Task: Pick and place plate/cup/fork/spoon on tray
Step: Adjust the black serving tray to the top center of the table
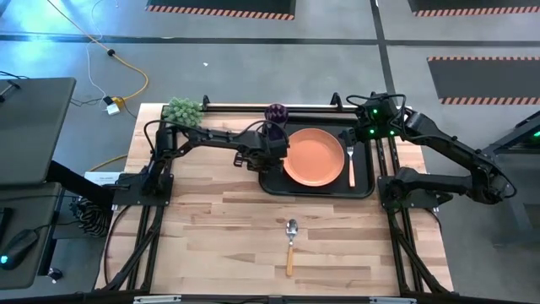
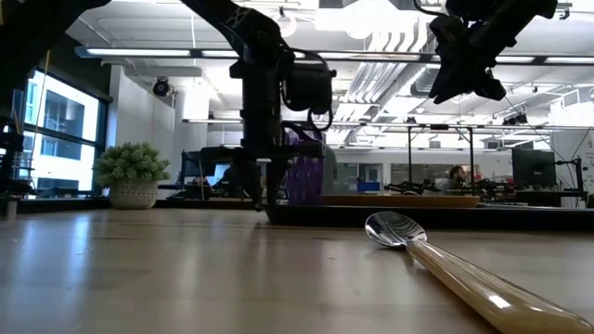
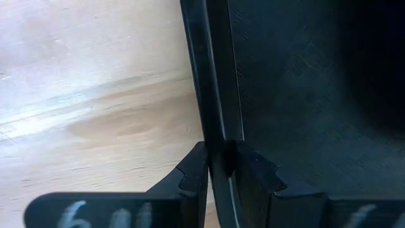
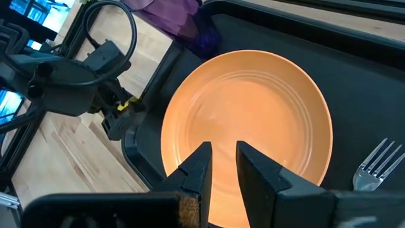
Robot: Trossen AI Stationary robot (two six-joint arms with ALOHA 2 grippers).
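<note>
The left gripper (image 3: pixel 216 166) pinches the big black tray's (image 1: pixel 364 187) rim, likely to steady it, while the shiny yellow-handled spoon (image 1: pixel 291 243) waits nearby.

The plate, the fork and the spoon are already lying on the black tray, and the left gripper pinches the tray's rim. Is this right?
Not quite. In the high view the spoon lies on the wooden table, apart from the tray. The plate and fork are on it, and the left gripper pinches its rim.
</note>
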